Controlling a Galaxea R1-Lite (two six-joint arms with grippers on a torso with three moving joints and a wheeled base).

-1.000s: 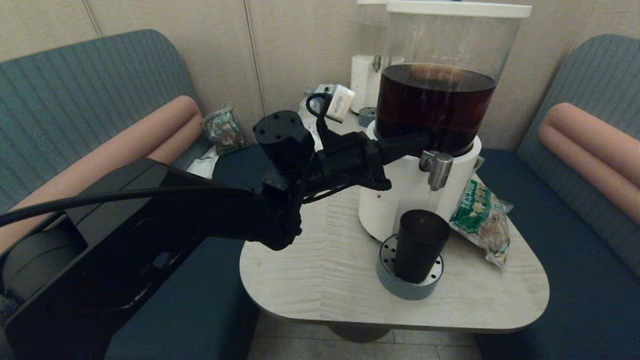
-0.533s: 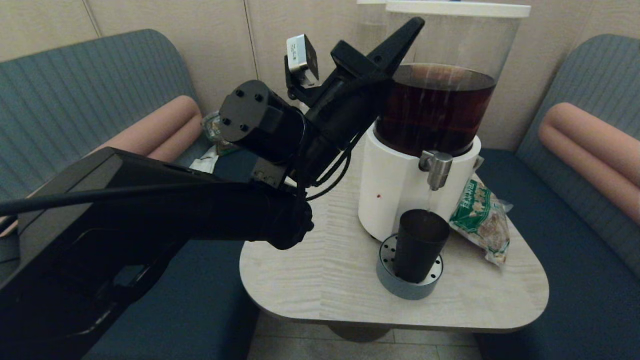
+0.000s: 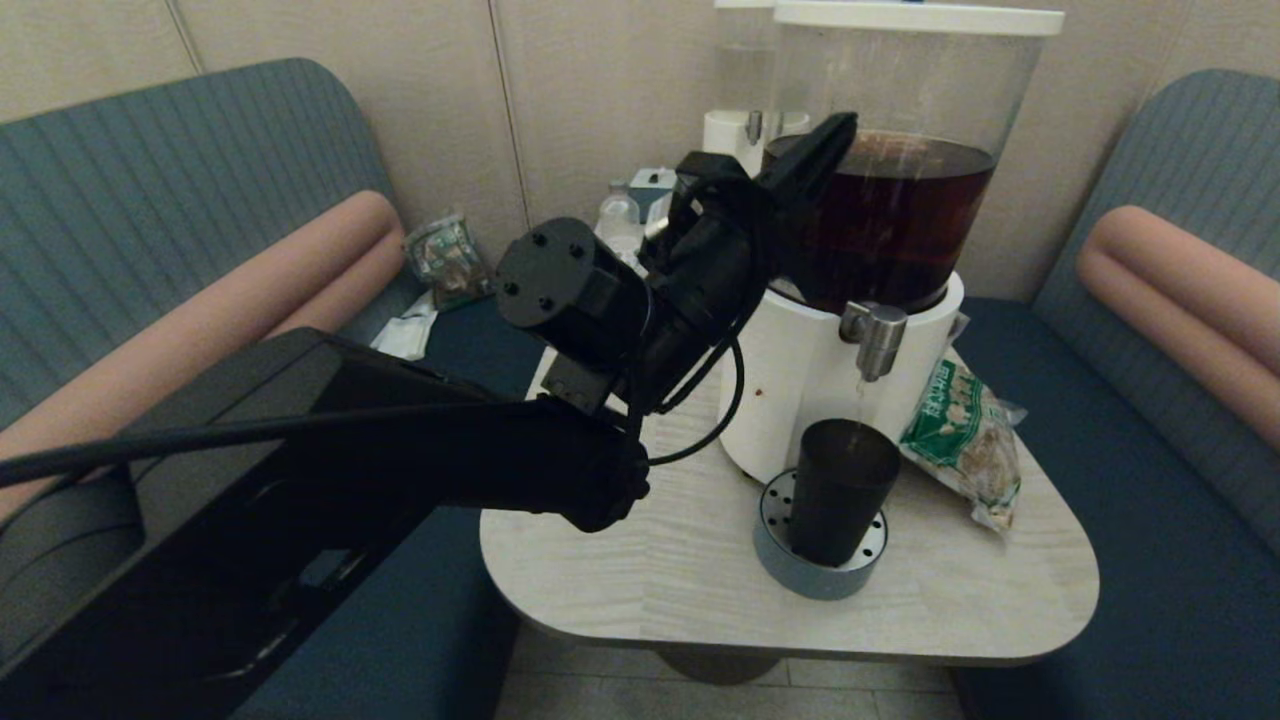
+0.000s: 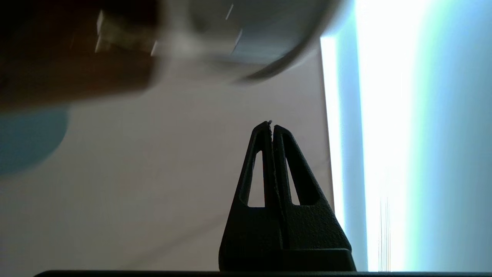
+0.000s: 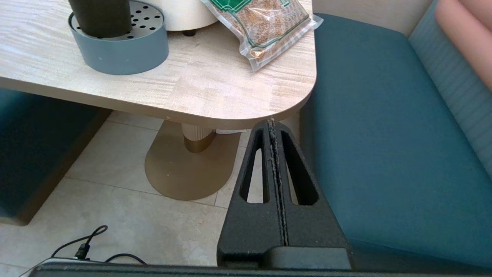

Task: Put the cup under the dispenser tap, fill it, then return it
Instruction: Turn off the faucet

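Note:
The dark tapered cup (image 3: 843,490) stands upright on the grey perforated drip tray (image 3: 812,578), right beneath the brushed-steel dispenser tap (image 3: 875,335). A thin stream of liquid falls from the tap into the cup. My left gripper (image 3: 846,124) is shut and empty, pointing up and to the right in front of the tank of dark liquid, well above the tap. In the left wrist view this gripper (image 4: 271,124) aims at the bare wall. My right gripper (image 5: 272,121) is shut and empty, low beside the table's front right corner; the cup (image 5: 100,15) shows at that view's edge.
A green snack bag (image 3: 960,440) lies right of the cup against the dispenser base. A smaller clear-liquid dispenser (image 3: 735,150) and a small bottle (image 3: 618,215) stand at the back of the table (image 3: 650,560). Benches flank the table; another bag (image 3: 445,260) lies on the left one.
My left gripper rose from beside the dispenser base near the tap, swung high before the tank, then came down a little. The cup has not moved.

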